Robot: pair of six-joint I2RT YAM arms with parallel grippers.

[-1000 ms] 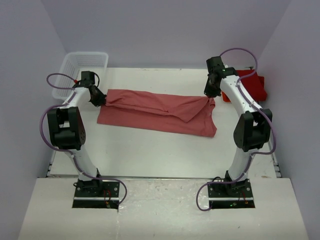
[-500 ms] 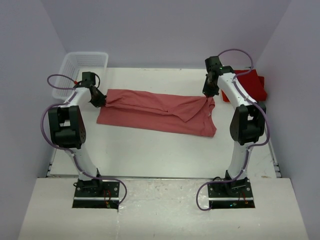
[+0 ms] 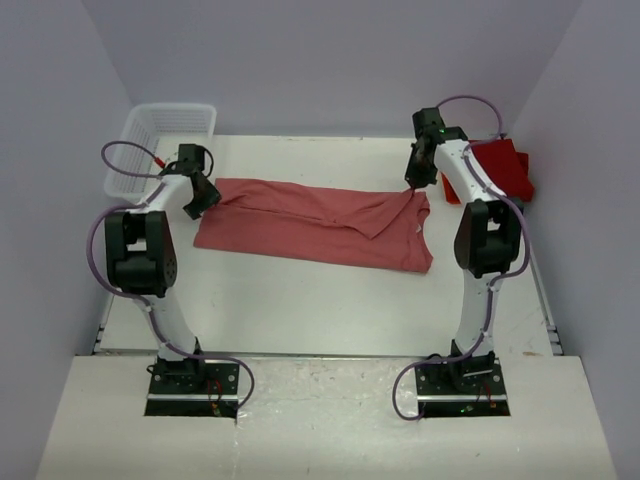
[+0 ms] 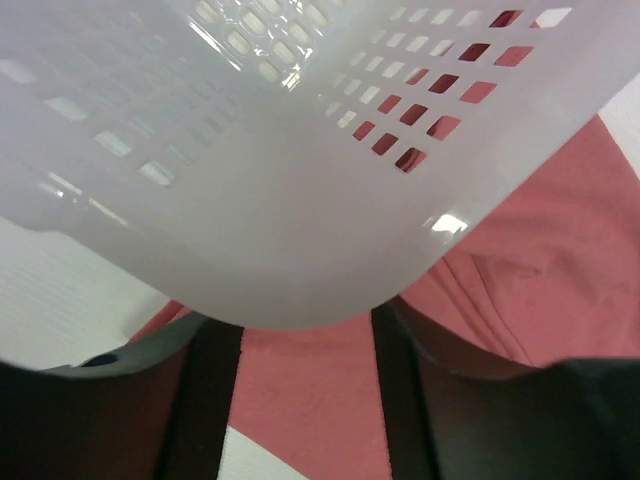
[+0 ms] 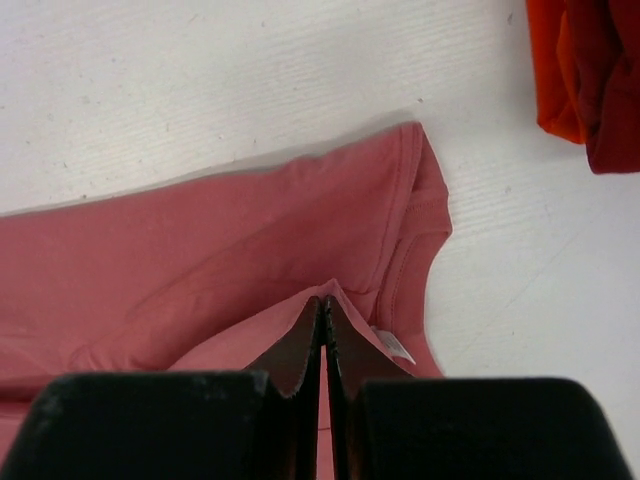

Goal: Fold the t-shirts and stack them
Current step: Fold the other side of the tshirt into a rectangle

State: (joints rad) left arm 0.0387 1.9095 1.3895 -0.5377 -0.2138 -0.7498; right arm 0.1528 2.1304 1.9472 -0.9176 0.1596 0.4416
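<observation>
The salmon shirt (image 3: 310,225) lies folded lengthwise across the middle of the frame, with the red stack (image 3: 505,165) at upper right. The right gripper (image 3: 412,190) is clamped on a fold at the shirt's right end. The left gripper (image 3: 203,196) hangs empty, jaws apart, at the left end, close to the basket (image 3: 165,125). A one-sided pull would likely drag the cloth askew, and the left fingers could snag the basket.

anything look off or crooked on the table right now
The salmon shirt lies askew: its folded-over top flap runs diagonally and bunches toward the right gripper, which pinches that end. The left gripper is open close to the basket, whose rim crowds its camera.
</observation>
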